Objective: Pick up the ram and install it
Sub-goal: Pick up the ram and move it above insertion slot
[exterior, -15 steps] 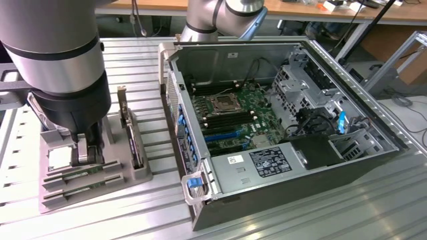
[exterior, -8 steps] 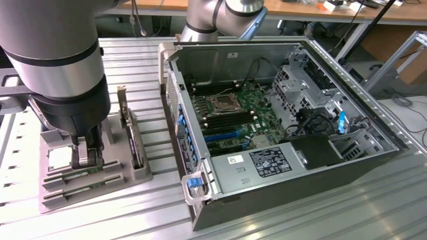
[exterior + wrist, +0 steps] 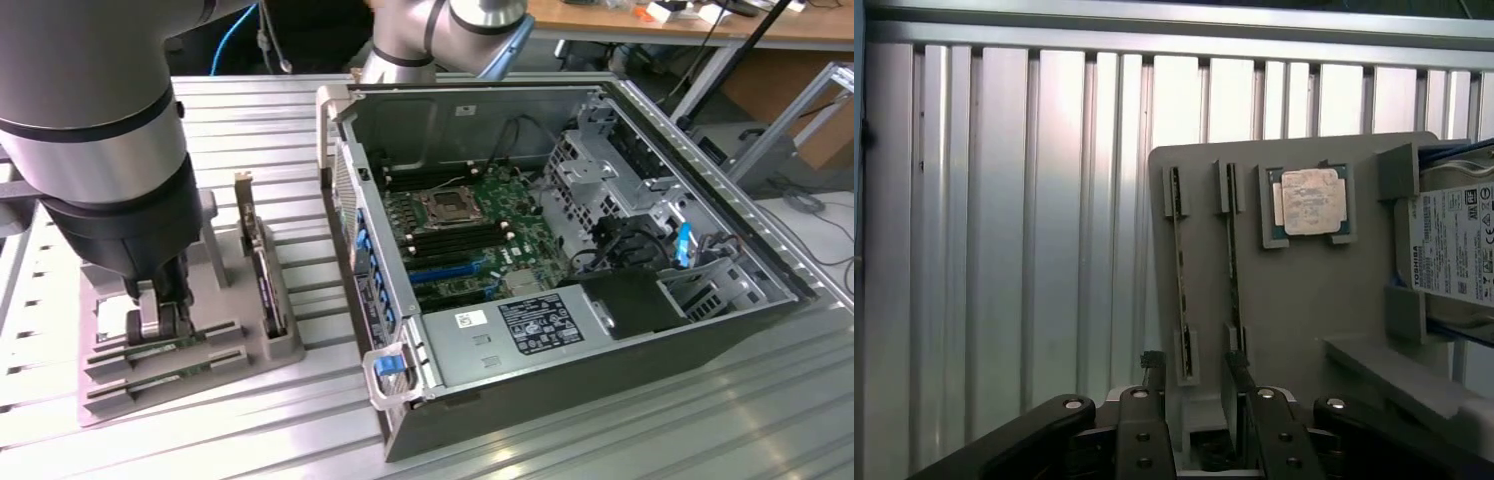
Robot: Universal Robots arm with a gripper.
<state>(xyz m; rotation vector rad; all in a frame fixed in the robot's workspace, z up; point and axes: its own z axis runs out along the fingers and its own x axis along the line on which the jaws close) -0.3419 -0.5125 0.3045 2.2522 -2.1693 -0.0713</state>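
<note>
Gripper — jaws wide — over ram

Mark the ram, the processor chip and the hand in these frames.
ram (image 3: 1181, 265), wrist view, upward edge of the stick farther from the processor chip.
processor chip (image 3: 1312, 200), wrist view, middle of its silver lid.
hand (image 3: 1194, 372), wrist view, midway between its open fingertips.

On the tabletop, a parts holder sits at the exterior view's left. An open computer case sits just beside it on the right, with a motherboard lying inside. The hand hangs over the holder. In the holder, one ram stick and a second ram stick lie side by side, then a processor chip, then a hard drive. An expansion card stands upright along the holder's case side.
</note>
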